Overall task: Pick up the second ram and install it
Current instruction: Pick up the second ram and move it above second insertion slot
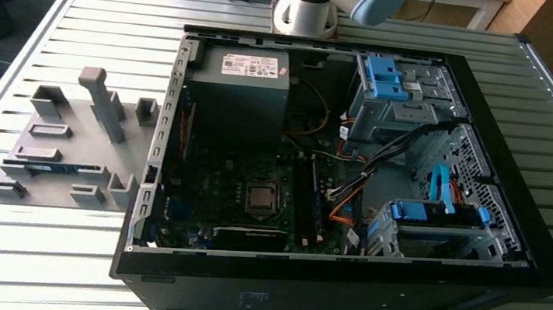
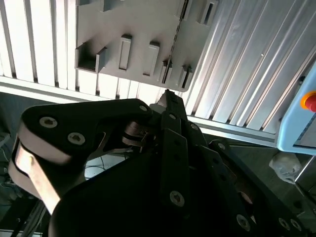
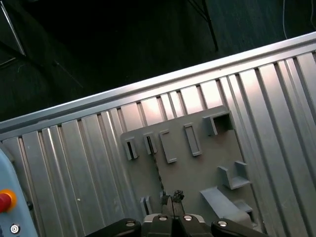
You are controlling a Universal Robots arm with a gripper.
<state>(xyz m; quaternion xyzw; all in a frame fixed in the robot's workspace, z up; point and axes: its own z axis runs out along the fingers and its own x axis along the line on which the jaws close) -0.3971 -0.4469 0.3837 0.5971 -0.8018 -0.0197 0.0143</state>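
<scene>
One gripper, fingertips pressed together, empty, over gray fixture holding second ram

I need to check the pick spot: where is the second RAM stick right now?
The thin blue-green circuit-board RAM stick sits in the grey slotted holder, on the exterior view's left of the open black computer case.

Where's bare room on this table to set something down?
In the exterior view, bare table slats lie beyond the grey fixture, beside the computer case, and in front of the fixture. Inside the case is crowded with cables.
</scene>
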